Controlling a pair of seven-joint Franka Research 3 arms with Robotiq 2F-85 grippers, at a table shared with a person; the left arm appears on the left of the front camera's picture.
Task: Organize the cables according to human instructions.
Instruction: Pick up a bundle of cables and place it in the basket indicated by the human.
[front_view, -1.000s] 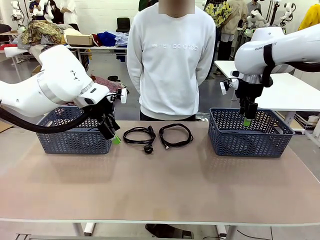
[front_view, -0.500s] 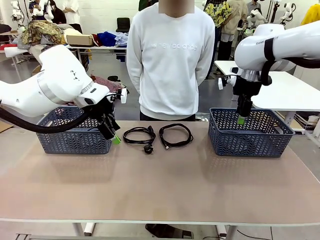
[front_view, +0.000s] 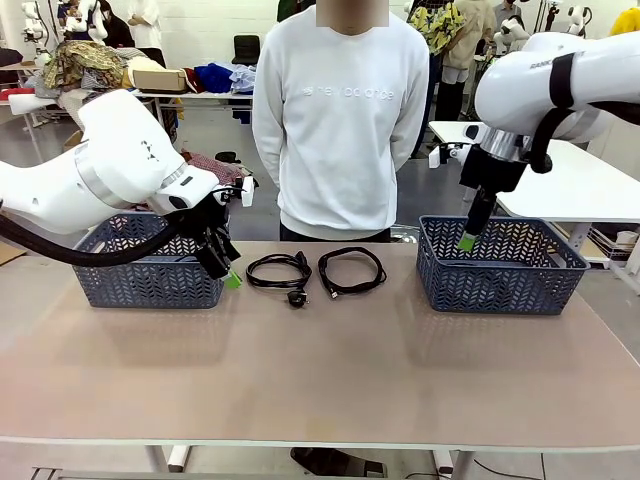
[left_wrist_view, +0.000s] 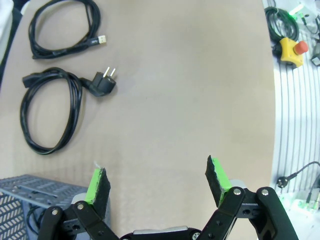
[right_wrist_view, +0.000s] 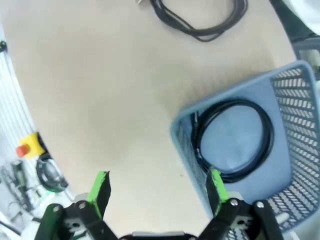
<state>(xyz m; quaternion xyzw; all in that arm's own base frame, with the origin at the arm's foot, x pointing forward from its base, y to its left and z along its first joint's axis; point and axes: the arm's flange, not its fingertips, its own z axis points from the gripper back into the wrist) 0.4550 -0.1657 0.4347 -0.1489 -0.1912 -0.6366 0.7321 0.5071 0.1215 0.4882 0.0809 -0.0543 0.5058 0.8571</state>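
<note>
Left gripper (front_view: 229, 270): fingers spread wide and holding nothing; it hung well above the table (front_view: 320, 370) at the near right corner of the left basket (front_view: 150, 282).
Right gripper (front_view: 467, 241): fingers released and empty, tilted, above the left wall of the right basket (front_view: 500, 278).
Plug cable (front_view: 278, 272): a coil lying on the table at the far middle, its round two-pin plug on the near side, just right of the left gripper.
Thin cable (front_view: 352, 269): a second coil just right of the plug cable and apart from it, with a small flat connector at its end.
Basket cable (right_wrist_view: 232, 141): a round coil lying flat on the floor of the right basket.
In the way: the left arm and the basket's lattice wall covered most of the left basket's inside.
Hard to make out: a dark loop behind the lattice in the left wrist view; whether it was a cable, I cannot tell.
Person (front_view: 340, 120): stood at the far edge in a white sweatshirt, arms behind the back.
Surface: plain beige tabletop, with a yellow box with a red button (left_wrist_view: 291, 49) below the near edge.
Room: clothes piled on far tables, and a white table at far right.
</note>
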